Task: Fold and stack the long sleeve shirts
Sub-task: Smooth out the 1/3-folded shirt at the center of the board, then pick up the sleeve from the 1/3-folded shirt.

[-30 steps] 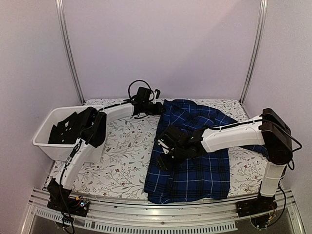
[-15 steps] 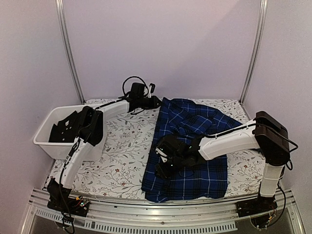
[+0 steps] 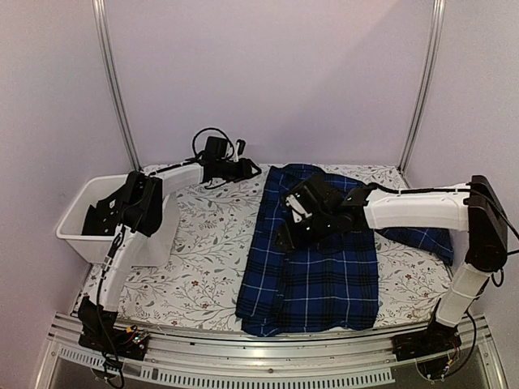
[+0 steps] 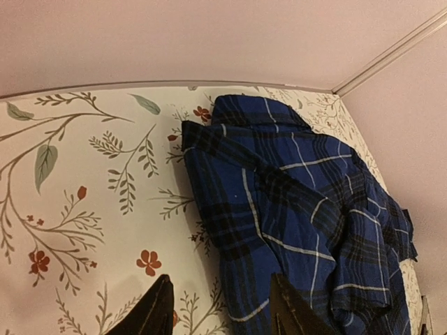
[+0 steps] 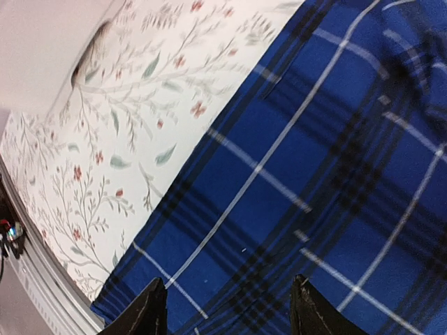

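Navy plaid shirt (image 3: 316, 284) lies on the floral table (image 3: 203, 259), right of centre. Its long axis runs near to far: the flat hem end is at the near edge and the bunched end at the far edge, with one part trailing out to the right.

My left arm reaches to the far edge, elbow by the white bin (image 3: 77, 239). The left gripper (image 3: 250, 170) sits just beside the shirt's far left corner, jaws apart, gripping nothing.

My right arm stretches leftward across the shirt. The right gripper (image 5: 227, 314) hangs over its left part, jaws wide, empty.

The bin, at left, holds dark cloth (image 3: 101, 220).
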Robot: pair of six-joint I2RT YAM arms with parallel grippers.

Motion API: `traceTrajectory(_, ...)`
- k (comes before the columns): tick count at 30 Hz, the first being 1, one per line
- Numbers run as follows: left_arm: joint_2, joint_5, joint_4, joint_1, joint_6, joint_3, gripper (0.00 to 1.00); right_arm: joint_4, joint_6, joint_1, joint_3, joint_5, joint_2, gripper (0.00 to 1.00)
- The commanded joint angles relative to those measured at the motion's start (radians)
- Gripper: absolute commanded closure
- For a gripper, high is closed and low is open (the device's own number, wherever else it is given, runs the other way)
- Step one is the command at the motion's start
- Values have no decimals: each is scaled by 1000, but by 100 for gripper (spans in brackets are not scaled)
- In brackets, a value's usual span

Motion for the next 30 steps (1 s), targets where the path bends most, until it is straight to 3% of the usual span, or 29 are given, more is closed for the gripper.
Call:
traceTrajectory(1,-164,51,43,-21,1,-71,53,-36,32,-144,15,105,-91,42)
traceTrajectory(11,-369,23,38,-64,2,-270,53,97,5,-399,-76,83,-108,41)
traceTrajectory(21,-555,-31,3,-143,-40,-519,54,90,-148,-403,145,136,124,43)
traceTrajectory(30,-727,-62,-22,-187,-87,-724,55,26,-189,-316,304,186,298,57)
